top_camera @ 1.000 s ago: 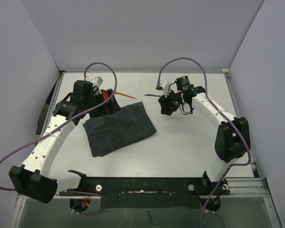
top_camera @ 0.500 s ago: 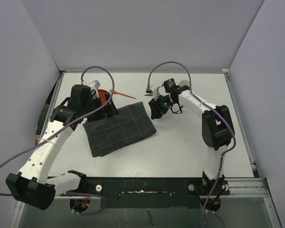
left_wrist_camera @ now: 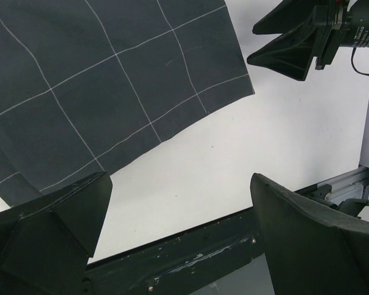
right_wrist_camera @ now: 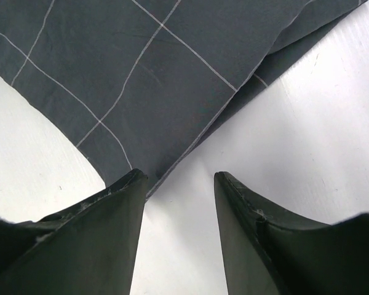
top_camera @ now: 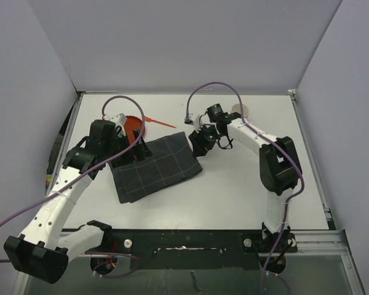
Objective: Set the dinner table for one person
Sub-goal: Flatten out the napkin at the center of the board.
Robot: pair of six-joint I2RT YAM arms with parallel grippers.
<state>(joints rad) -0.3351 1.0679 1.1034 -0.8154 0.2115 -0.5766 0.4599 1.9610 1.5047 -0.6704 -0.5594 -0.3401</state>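
Since a second before, our right gripper [right_wrist_camera: 178, 178] had slid to the near-right corner of the mat [top_camera: 154, 167], left of centre on the dinner table [top_camera: 234, 184], jaws apart; the left gripper [left_wrist_camera: 179, 184] gaped too. We needed both seemingly folded layers pinched.

The top view looks down from above and behind the arm bases, taking in the whole white surface [top_camera: 234, 184]. The left wrist view faces down past the left fingers [left_wrist_camera: 55, 221], close over the dark grid cloth [left_wrist_camera: 111, 80]; the right wrist view, past the right fingers [right_wrist_camera: 92, 233], is even closer. All share that cloth
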